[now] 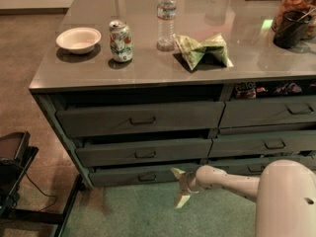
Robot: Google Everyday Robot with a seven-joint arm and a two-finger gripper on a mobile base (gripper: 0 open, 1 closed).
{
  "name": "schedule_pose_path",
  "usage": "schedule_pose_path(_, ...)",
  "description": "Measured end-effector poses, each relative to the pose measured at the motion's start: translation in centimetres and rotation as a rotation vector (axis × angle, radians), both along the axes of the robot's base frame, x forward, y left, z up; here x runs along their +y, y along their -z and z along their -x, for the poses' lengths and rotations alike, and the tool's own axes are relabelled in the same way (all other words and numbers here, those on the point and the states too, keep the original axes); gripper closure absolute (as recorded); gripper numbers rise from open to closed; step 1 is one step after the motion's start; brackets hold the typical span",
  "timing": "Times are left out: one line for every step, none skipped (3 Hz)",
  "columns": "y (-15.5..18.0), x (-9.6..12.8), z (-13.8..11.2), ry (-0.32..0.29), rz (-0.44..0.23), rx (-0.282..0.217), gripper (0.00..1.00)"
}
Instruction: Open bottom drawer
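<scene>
Okay, my cream two-finger pincer (177, 187) hangs low just above the green carpet (123, 214), fingers spread wide, holding nothing. The slim dark grey-green bottom drawer (116, 176) sits lowest on the left side; its small dark rectangular pull handle (147, 177) is just left of my upper fingertip (175, 172), not touching it. The drawer looks about shut, maybe a crack out, hard to say. My read on progress: approach mostly done, gripping the handle and the whole pull are left
</scene>
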State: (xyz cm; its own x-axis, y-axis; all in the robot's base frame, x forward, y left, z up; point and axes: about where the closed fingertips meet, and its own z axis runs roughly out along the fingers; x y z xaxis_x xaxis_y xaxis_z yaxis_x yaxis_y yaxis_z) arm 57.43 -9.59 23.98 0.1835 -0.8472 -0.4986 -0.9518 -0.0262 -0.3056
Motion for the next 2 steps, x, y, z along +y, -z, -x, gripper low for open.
schedule_pose_path(0.89,0.42,-0.90,-0.007,-0.027,0.006,0.00)
schedule_pose_path(1.82,0.60,-1.61,-0.015,-0.050,0.003,0.00)
